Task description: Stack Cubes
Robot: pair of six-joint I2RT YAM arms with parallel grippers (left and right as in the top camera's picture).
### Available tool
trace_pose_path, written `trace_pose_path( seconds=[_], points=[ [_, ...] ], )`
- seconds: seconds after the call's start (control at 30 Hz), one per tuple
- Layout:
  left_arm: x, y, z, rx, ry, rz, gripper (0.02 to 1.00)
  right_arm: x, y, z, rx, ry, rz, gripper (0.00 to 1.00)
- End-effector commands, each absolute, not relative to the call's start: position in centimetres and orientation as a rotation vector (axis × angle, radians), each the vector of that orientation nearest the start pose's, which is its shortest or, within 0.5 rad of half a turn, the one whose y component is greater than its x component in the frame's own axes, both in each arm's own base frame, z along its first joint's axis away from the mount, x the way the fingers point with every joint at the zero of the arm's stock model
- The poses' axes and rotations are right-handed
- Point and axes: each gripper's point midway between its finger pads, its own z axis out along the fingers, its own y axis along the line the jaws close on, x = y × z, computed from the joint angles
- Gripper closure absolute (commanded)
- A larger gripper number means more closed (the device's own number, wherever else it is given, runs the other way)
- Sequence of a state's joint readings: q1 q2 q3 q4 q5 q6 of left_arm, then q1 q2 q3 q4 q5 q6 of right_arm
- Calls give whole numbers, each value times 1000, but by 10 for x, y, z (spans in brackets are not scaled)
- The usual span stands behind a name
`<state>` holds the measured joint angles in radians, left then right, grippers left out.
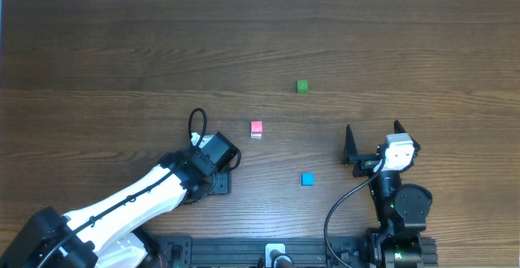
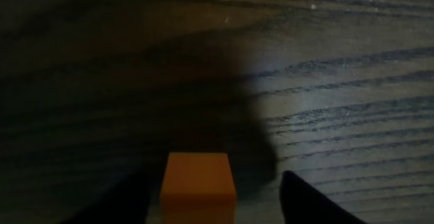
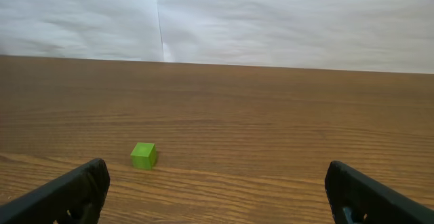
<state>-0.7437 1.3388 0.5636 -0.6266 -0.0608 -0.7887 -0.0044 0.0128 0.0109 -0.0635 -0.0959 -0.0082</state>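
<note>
While the left end effector (image 2: 215, 180) hangs low over the surface (image 2: 352, 81) with its fingers (image 2: 308, 203) apart, the orange cube (image 2: 198, 187) sits between them with a gap on each side, so not clamped yet. Right end effector (image 3: 215, 173) is also spread wide and holding nothing, near its own base. The green cube (image 3: 144, 155) is ahead of it on the surface. Top view has the pink cube (image 1: 257, 127) mid-surface and the blue cube (image 1: 307, 179) nearer the bases, with green farthest out; all well apart.

Handling guess: cubes look small, rigid, light and flat-sided, and the smooth faces may slip. Grip two opposite side faces, centred and square to the fingers, or it'll twist. A light squeeze should hold.
</note>
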Motion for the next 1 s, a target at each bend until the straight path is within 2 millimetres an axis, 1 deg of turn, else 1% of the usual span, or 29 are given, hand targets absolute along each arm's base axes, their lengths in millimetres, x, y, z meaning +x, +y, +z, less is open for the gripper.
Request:
trace_pose_path(
  seconds=[0.03, 0.17, 0.27, 0.57, 0.63, 0.7, 0.73, 0.77, 0.8, 0.83, 0.9, 1.0],
  points=[
    [166, -137, -3, -80, 2984, -103, 518, 246, 16, 159, -85, 1634, 66, 7],
    [166, -137, -4, -80, 2986, -100, 619, 246, 16, 159, -85, 1634, 66, 7],
    [165, -137, -5, -86, 2990, -95, 676, 246, 16, 159, -85, 1634, 66, 7],
    [165, -137, -5, -90, 2990, -95, 787, 246, 16, 159, -85, 1635, 66, 9],
    [167, -138, -5, -92, 2985, -102, 840, 246, 16, 159, -85, 1634, 66, 7],
    [170, -141, -4, -92, 2972, -122, 864, 246, 16, 159, -85, 1635, 66, 9],
    [172, -143, -2, -98, 2964, -132, 910, 246, 16, 159, -85, 1635, 66, 7],
    [176, -147, 2, -99, 2953, -147, 925, 246, 16, 159, -85, 1634, 66, 9],
    [180, -151, 6, -102, 2943, -160, 974, 246, 16, 159, -85, 1635, 66, 9],
    [185, -155, 12, -103, 2930, -176, 976, 246, 16, 159, -85, 1634, 66, 9],
    [199, -166, 30, -106, 2898, -205, 976, 246, 16, 159, -85, 1635, 66, 9],
    [222, -181, 63, -118, 2862, -221, 976, 246, 16, 159, -85, 1634, 66, 7]
  ],
)
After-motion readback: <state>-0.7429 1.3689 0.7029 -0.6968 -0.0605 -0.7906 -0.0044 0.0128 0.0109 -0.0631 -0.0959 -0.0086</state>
